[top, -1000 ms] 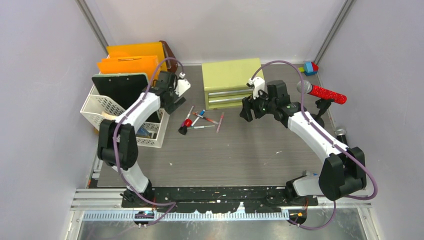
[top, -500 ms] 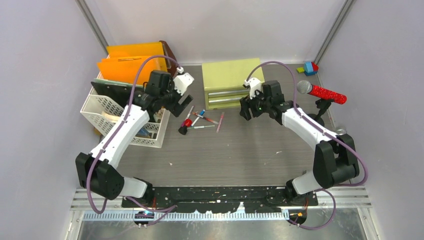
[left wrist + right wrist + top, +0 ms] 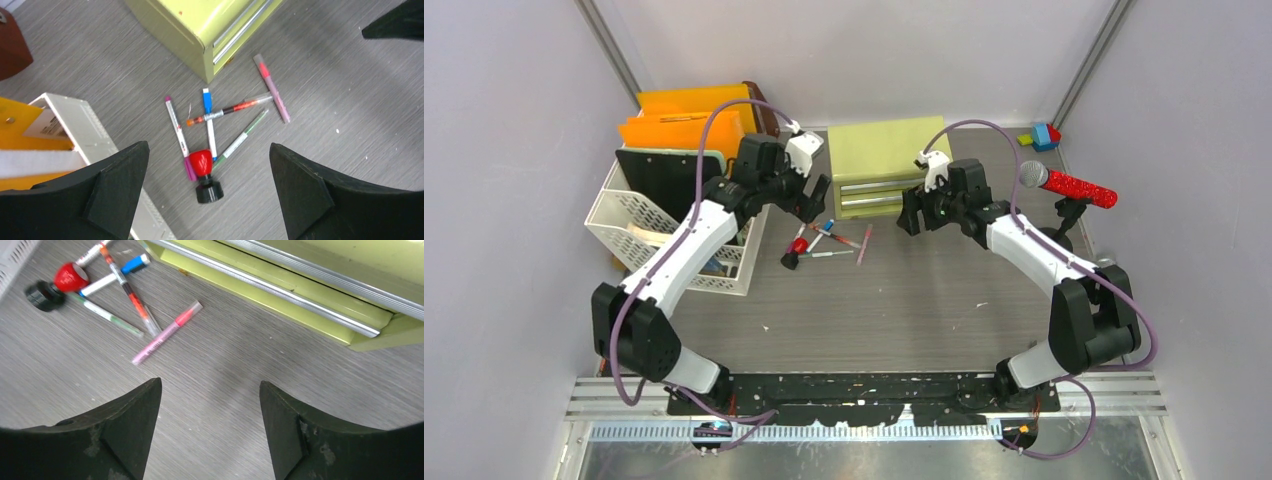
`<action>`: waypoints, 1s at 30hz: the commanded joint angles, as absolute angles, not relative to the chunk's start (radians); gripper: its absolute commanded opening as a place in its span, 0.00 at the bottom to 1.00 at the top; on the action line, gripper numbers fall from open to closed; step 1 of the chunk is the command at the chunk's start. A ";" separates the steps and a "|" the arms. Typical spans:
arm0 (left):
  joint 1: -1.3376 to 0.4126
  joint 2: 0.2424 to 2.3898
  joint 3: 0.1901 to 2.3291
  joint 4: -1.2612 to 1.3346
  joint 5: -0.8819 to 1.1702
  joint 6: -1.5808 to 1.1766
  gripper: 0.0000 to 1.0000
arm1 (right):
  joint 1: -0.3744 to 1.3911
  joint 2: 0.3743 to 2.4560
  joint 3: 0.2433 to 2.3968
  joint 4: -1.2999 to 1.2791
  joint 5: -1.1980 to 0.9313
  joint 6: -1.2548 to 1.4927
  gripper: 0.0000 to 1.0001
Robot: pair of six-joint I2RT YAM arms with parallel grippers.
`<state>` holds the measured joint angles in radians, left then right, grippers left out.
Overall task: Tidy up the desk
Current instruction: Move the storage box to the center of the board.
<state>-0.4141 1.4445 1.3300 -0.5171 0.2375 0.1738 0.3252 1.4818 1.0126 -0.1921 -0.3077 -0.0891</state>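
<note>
The desk is a dark wood-grain top. Several pens and a red stamp with a black base lie loose in front of the yellow-green drawer cabinet. My left gripper is open and empty, hovering above the pens; in the left wrist view the stamp sits between its fingers, well below them. My right gripper is open and empty, just right of the pens by the cabinet front. In the right wrist view it is over bare desk, with a pink pen ahead.
A white basket with a black clipboard and orange folders stands at the back left. A red microphone on a stand is at the right, and toy blocks are at the back right corner. The cabinet's drawers are shut.
My left gripper has swung right from over the basket to above the pens. My right gripper has edged left and back toward the cabinet front. The pens have not moved.
</note>
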 commanded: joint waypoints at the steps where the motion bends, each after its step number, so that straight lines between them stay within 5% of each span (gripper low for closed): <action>1: -0.426 1.494 1.393 -0.378 0.262 0.078 0.94 | 0.327 1.489 1.068 -0.081 -0.353 0.138 0.79; 11: -0.426 1.664 1.518 -0.166 0.244 -0.028 0.96 | 0.327 1.548 1.044 0.115 -0.272 0.490 0.84; 30: -0.404 2.194 2.169 -0.223 0.307 -0.024 0.99 | 0.324 1.646 1.002 0.233 -0.302 0.544 0.86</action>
